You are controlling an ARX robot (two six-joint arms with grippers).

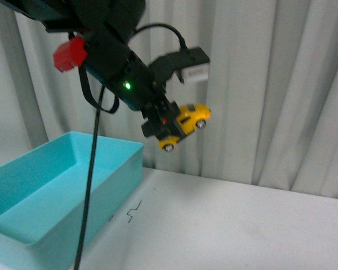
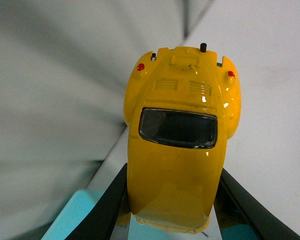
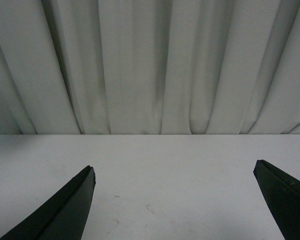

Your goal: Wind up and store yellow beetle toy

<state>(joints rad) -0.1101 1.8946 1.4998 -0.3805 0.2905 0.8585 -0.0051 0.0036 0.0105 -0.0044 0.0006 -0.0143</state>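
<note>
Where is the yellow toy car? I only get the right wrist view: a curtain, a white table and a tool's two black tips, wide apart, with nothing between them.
Observer: The left tool holds the yellow beetle toy up in the air, in front of the curtain.
Operator: Is there somewhere to put it?
Observer: Yes. In the front view an open turquoise box stands on the table, lower than the toy and to its left.
Operator: How is the car gripped?
Observer: The left wrist view shows black fingers pressed against both sides of its body.
</note>
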